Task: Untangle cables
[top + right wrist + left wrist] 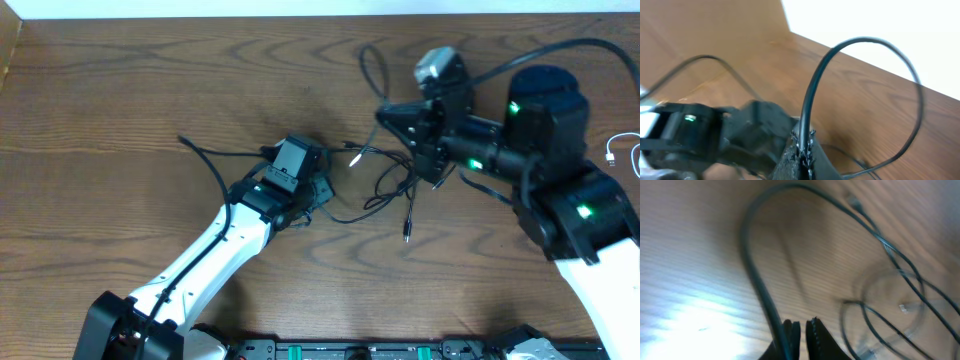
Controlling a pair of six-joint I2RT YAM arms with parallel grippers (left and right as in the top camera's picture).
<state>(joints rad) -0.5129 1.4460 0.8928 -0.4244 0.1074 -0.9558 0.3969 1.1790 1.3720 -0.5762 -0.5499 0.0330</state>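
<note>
You are working the separating step. Your right gripper (804, 147) is pinching a black cable loop (865, 42) that is arching above the table (120, 90). Your left gripper (802, 332) is sitting almost shut against another black cable (752, 265); whether it is caught, you cannot tell. The other cables (392, 182) are lying tangled between the arms, so next you are probably needing a slow, gentle pull apart.

The left arm (215, 245) reaches from the lower left of the frame up to the centre, and the left pincer (801, 330) has its jaws closed together. The right arm (560, 200) comes in from the lower right and bends leftward. The right pincer (805, 145) is clamped on a black cable (809, 100).
</note>
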